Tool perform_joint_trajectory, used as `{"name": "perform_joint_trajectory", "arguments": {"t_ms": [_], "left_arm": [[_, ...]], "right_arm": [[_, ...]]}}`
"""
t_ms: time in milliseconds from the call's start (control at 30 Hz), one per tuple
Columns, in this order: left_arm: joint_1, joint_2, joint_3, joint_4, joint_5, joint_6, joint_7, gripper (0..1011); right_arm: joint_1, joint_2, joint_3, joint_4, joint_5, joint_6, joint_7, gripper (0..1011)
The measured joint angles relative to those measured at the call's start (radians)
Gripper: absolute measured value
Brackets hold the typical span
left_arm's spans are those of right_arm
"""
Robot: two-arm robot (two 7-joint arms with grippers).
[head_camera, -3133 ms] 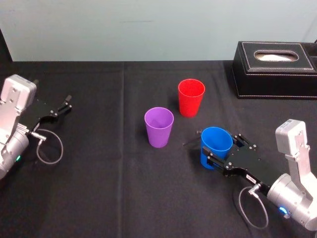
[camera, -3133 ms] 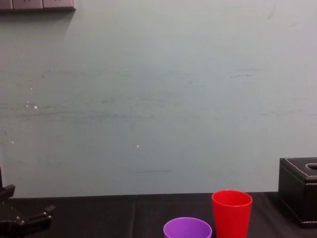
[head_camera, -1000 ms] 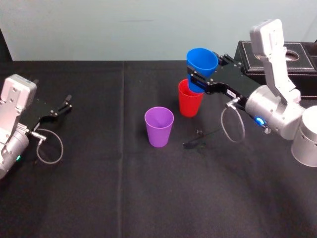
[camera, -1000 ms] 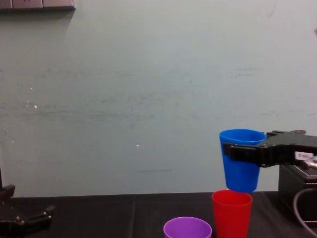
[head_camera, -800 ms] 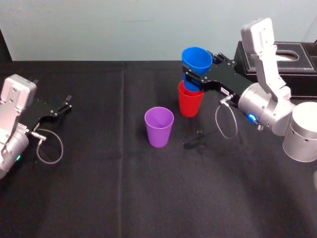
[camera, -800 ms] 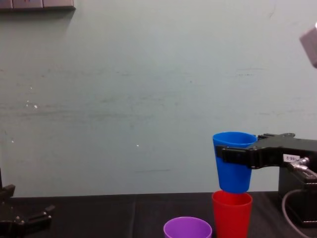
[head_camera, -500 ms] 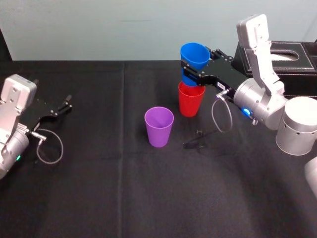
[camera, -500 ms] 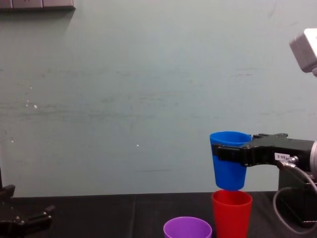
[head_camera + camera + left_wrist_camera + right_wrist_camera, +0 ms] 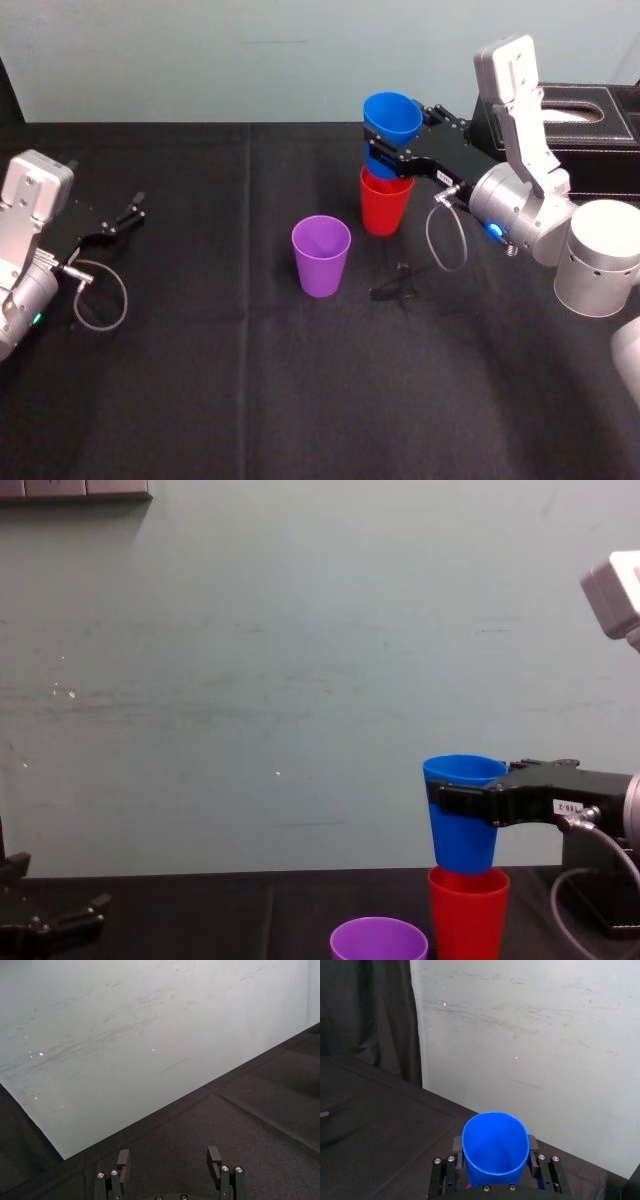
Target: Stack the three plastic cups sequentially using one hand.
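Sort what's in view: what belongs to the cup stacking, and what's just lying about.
Part of the job:
- blue cup, held just above the red cup
- red cup
- purple cup, standing alone
- right tool, shut on the blue cup

Just lying about:
- black tissue box, far right
- small dark item on the cloth
- left tool, parked open at the left

Looks like a robot test lab: a table draped in plain black cloth, in front of a bare, scuffed pale wall, a black curtain hanging at one side, a black stitched tissue box at the far right, and a grey left arm and right arm over the cloth.
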Motion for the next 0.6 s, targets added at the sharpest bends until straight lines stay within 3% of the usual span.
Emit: {"name": "perform_joint_trajectory", "arguments": {"t_ms": [600], "left_arm": [[0.000, 0.000, 0.000, 0.000, 0.000, 0.000, 0.000, 1005]], "right_arm": [[-0.010, -0.005, 0.002, 0.012, 0.000, -0.005, 0.004, 735]]}}
